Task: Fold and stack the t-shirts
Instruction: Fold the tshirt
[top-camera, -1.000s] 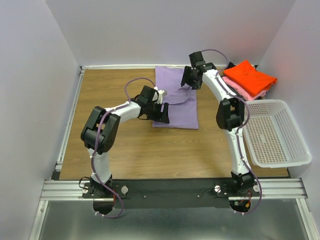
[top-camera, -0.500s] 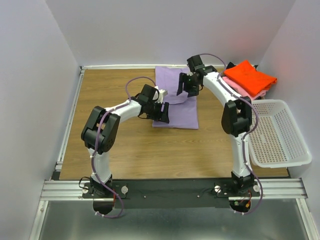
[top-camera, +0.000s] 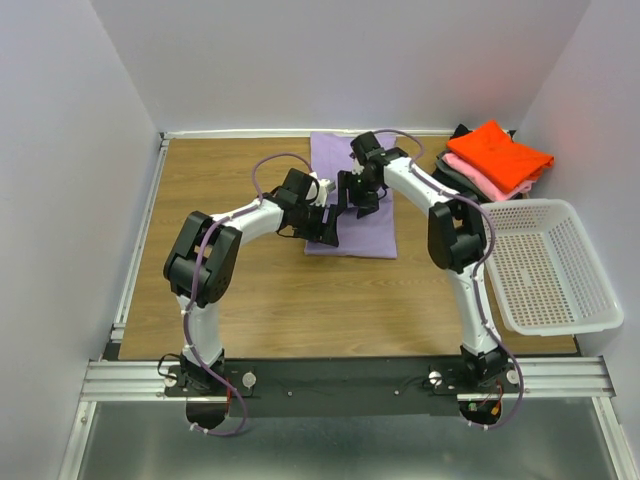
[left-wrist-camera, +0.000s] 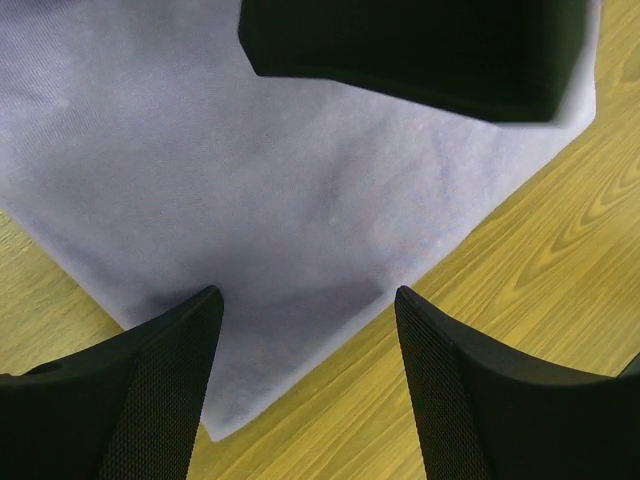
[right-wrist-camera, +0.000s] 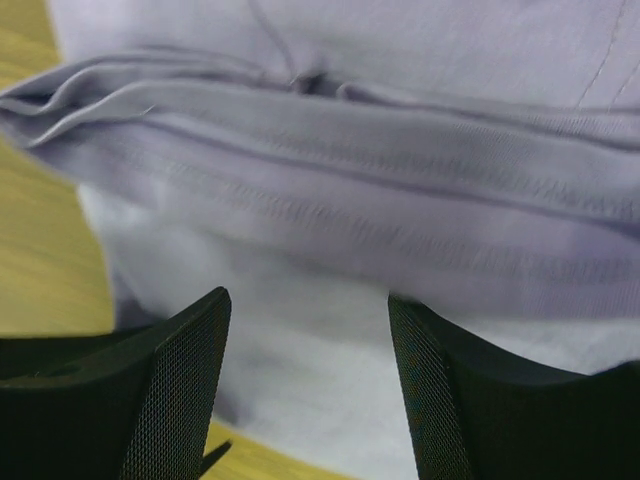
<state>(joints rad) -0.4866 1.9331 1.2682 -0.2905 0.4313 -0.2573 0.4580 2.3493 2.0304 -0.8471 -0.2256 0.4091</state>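
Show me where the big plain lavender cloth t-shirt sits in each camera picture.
Top external: large plain lavender cloth t-shirt lies centre, far side of the brown wooden table.
Left wrist: t-shirt fills upper left, corner pointing down.
Right wrist: t-shirt fills most, folded hems across.
Shared landmark: table wood beside the cloth's edge.

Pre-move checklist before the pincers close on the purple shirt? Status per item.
1. Left pincer open, nothing held: ok.
2. Left pincer over the near left corner of the lavender shirt: ok.
3. Right pincer open, nothing held, facing the shirt's folded hem ridge: ok.
4. Fingers touching the cloth: cannot tell.
5. Gap between the two pincers: tight over the shirt, contact cannot tell.
6. Orange shirt lies on the pink shirt, nothing on top of it: ok.
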